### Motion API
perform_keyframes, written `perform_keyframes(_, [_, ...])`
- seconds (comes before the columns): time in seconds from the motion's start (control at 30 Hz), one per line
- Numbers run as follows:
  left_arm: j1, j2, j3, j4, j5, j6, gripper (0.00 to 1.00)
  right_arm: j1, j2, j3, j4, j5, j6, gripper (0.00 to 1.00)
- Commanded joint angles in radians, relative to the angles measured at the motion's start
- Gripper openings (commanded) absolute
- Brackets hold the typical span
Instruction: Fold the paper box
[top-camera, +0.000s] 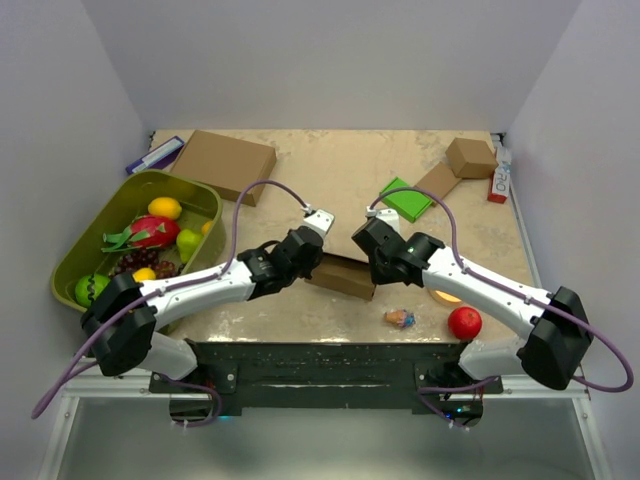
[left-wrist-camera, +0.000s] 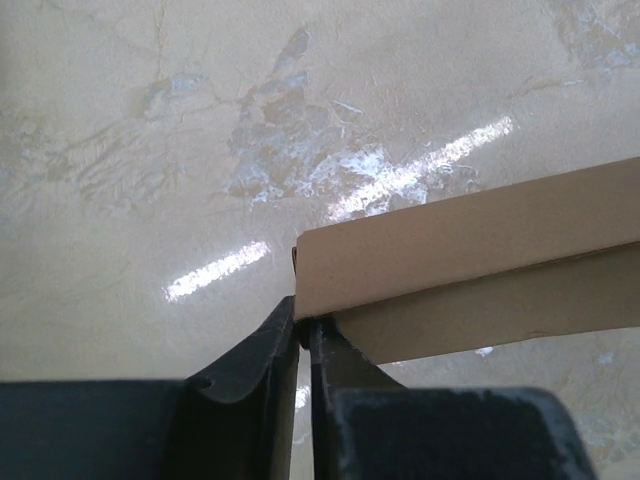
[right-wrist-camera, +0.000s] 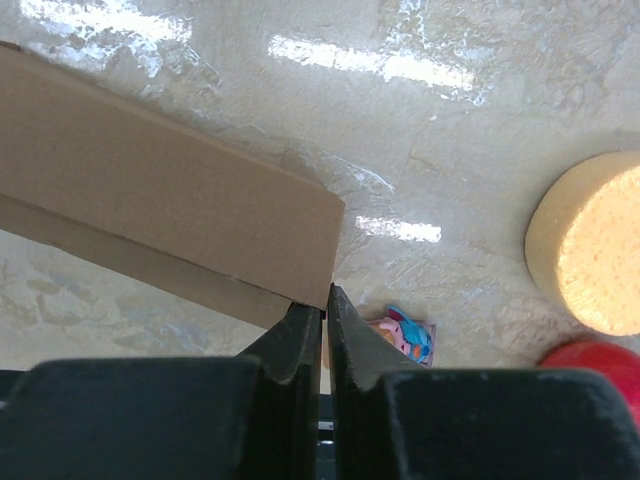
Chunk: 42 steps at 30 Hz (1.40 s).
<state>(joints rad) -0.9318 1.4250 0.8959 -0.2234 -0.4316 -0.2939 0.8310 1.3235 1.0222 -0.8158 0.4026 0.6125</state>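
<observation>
Bright overhead light leaves streaky glare on the glossy table (left-wrist-camera: 420, 170).

The paper box (top-camera: 341, 276) is a slim rectangular mailer of plain brown cardboard, shown folded into box form. It is held above the middle of the tabletop (top-camera: 340, 190), toward the near edge, with its long axis running left to right and its right end slightly nearer. The wrist views show one broad plain face and, below it, a narrower shaded long side, the two meeting along a straight crease. Its left end corner sits at the tips of the left gripper (left-wrist-camera: 303, 312), and its right end corner at the tips of the right gripper (right-wrist-camera: 320, 298).
</observation>
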Motion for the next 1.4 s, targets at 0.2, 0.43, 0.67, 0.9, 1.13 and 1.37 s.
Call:
perform_keyframes(0.2, [-0.001, -0.103, -0.008, 0.016, 0.076, -0.034, 0.49, 0.002, -0.004, -0.017, 0.012, 0.015, -0.036, 0.0])
perform_keyframes(0.43, [0.04, -0.133, -0.066, 0.078, 0.161, -0.059, 0.51, 0.003, -0.007, -0.013, 0.006, 0.013, -0.04, 0.0])
perform_keyframes(0.67, [0.068, -0.141, -0.13, 0.177, 0.206, -0.057, 0.47, 0.003, -0.012, -0.005, 0.009, -0.002, -0.043, 0.0])
perform_keyframes(0.9, [0.07, -0.13, -0.183, 0.265, 0.228, -0.051, 0.38, 0.002, -0.007, 0.018, -0.009, -0.037, -0.046, 0.0])
perform_keyframes(1.13, [0.07, -0.109, -0.184, 0.263, 0.249, -0.05, 0.33, 0.002, 0.008, 0.067, -0.032, -0.082, -0.049, 0.0])
perform_keyframes(1.37, [0.07, -0.098, -0.18, 0.26, 0.255, -0.044, 0.26, 0.002, 0.025, 0.093, -0.037, -0.111, -0.043, 0.0])
